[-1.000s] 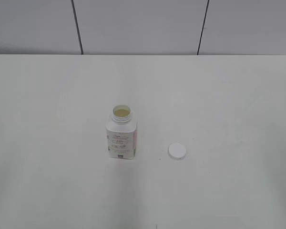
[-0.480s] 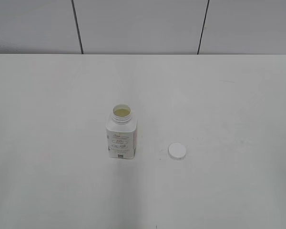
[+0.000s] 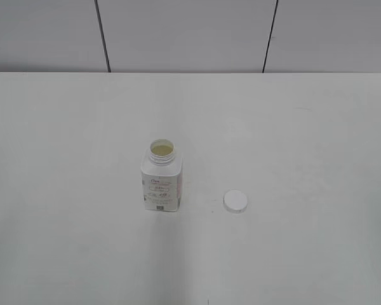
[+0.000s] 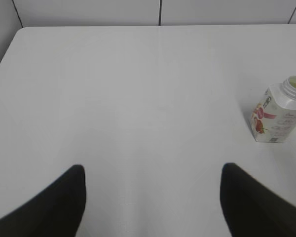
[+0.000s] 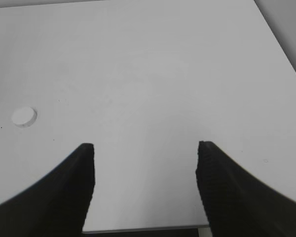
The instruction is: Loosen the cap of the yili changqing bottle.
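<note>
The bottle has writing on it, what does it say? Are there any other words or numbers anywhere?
Bottle label: red and pink print with a small dark code below it, all too small and blurred to read.
Bottle's side in the left wrist view: a red picture and faint lines of text, also unreadable.
Cap: plain white, no text.
Table: no words or numbers.

The yili changqing bottle is showing white with red-pink print and a small dark code; its contents are looking pale yellow. The cap is showing plain white on the white surface.
</note>
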Available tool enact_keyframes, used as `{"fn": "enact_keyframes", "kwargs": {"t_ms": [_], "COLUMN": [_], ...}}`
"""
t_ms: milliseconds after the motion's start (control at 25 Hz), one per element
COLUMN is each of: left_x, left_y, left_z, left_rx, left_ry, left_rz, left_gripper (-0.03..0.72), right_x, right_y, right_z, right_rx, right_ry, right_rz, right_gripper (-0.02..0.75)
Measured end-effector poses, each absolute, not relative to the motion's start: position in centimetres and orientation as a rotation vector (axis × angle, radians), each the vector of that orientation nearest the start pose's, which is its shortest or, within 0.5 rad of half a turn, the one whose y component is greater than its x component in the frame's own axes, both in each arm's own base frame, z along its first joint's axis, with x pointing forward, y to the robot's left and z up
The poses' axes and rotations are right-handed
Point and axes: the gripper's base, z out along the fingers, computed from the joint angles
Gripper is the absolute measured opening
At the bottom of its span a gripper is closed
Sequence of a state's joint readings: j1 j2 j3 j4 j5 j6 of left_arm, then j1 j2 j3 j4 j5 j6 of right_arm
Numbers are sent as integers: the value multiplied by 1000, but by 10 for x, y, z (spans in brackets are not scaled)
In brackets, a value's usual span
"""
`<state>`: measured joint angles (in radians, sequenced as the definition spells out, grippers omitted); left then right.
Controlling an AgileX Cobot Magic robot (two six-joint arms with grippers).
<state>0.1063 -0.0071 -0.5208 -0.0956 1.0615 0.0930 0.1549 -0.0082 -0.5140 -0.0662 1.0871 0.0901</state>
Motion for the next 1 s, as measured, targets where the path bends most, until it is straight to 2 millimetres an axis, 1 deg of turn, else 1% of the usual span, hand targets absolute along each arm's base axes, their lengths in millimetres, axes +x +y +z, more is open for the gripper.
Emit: {"fn": "enact_keyframes", "kwargs": {"t_ms": [200, 480, 1000], "left_x": [-8, -8, -8], "left_y": [-8, -8, -8], "left_z": [283, 283, 283], "left_rx": [9, 50, 53], "left_ry": [2013, 2013, 2013], "left_rz": [0, -28, -32], "left_gripper": [512, 510, 505], "right_x": [-8, -9, -9], "right_y": [-7, -6, -6], "right_z": [279, 279, 279], "right_rx": [-51, 66, 72], "right_ry": [2047, 2046, 2045], "right_rz": [68, -4, -7], "right_gripper": [506, 503, 503]}}
